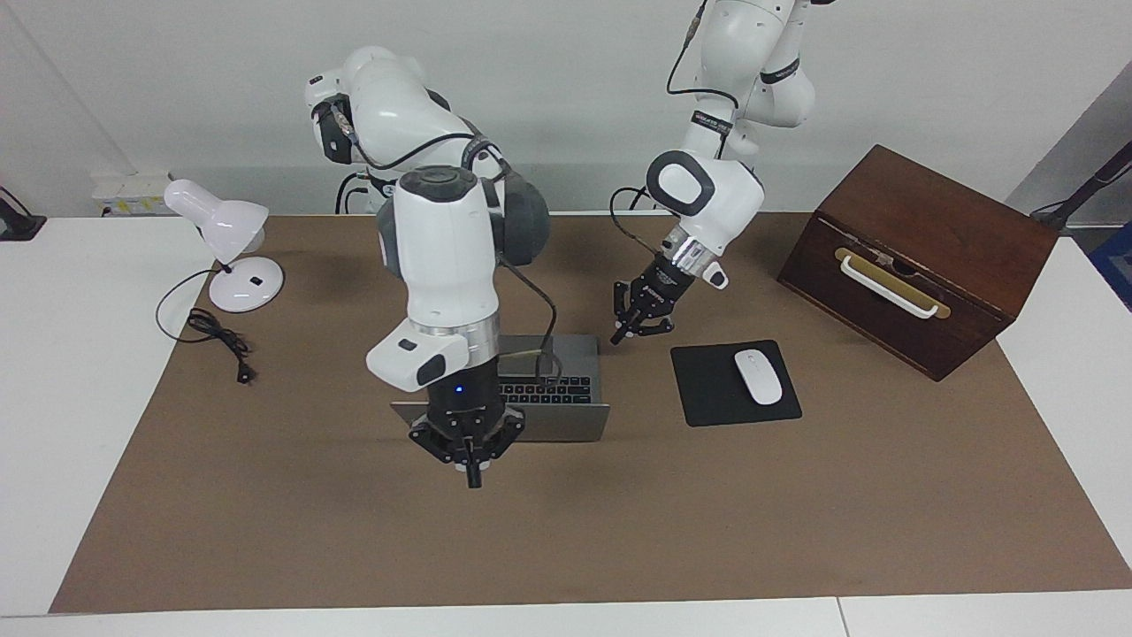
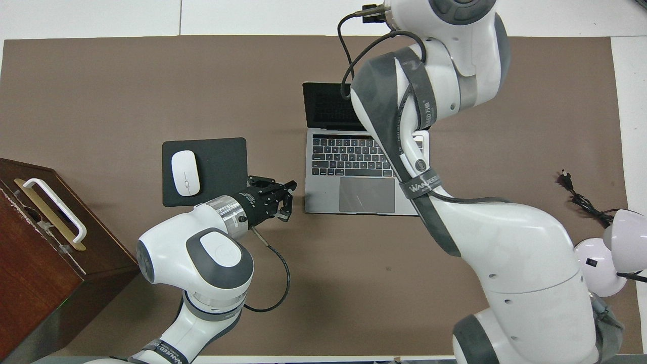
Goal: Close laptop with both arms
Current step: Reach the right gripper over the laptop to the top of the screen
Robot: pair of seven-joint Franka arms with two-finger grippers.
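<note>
Bright even light, soft shadows, sharp

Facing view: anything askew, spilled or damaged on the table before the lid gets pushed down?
Only the wooden box looks odd: it sits turned at an angle to the table's edge, at the left arm's end. The laptop stands open and square, the mouse lies on its pad, the lamp is upright. Nothing spilled or visibly damaged.
</note>
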